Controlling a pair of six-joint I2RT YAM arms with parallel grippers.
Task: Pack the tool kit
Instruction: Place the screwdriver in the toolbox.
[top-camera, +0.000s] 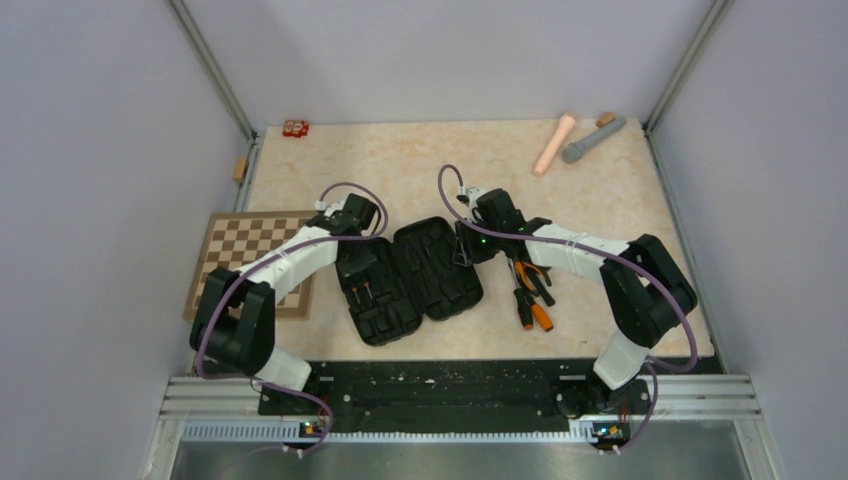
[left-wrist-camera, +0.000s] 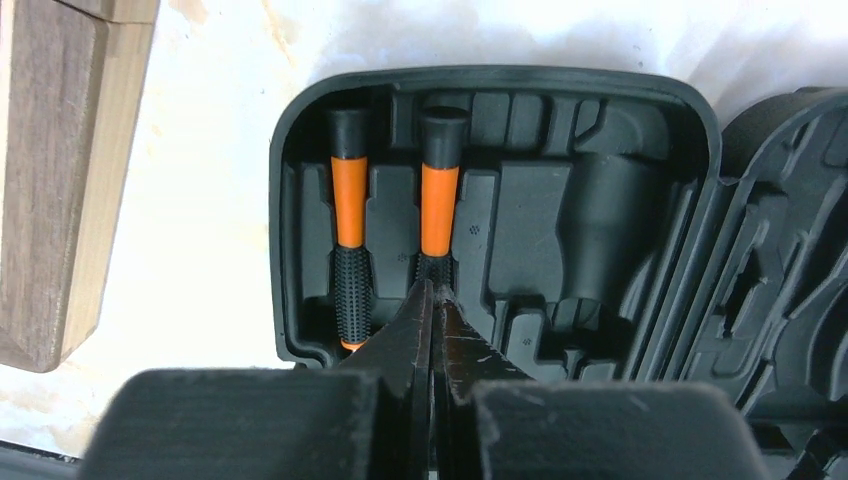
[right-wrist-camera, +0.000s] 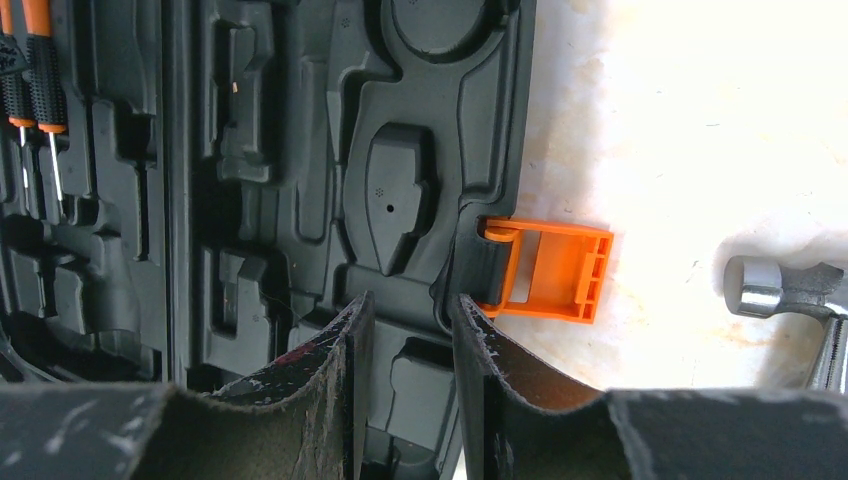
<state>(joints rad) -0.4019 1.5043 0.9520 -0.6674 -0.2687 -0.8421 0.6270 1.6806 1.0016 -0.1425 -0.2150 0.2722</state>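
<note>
While reading from the left, meets first a chessboard (top-camera: 235, 245) at the edge of the desk (top-camera: 400, 160), no part of the job. Next finds the left tool (left-wrist-camera: 433, 295) shut tight, tips pressed together with nothing between, resting at the black grip of the second of two screwdrivers (left-wrist-camera: 438, 210) bedded side by side in the left half of the case (top-camera: 385, 310). Probably closed that way to act as a blunt point for nudging that handle into its slot. Shows the case opened flat near the middle of the desk, both halves facing up for easy reach of every slot. Over the right half's rim, beside the orange latch (right-wrist-camera: 545, 270) folded outward, finds the right tool (right-wrist-camera: 410, 300) with fingers apart and nothing seen between them; perhaps placed there to steady the case, though hard to tell. Just right of the case, sees pliers (top-camera: 535, 280) and other orange-handled pieces heaped loose beside a hammer (right-wrist-camera: 775, 288), waiting for slots. Farther back, notes a pink cylinder (top-camera: 553, 145) and a grey cylinder (top-camera: 592, 138), close together.
</note>
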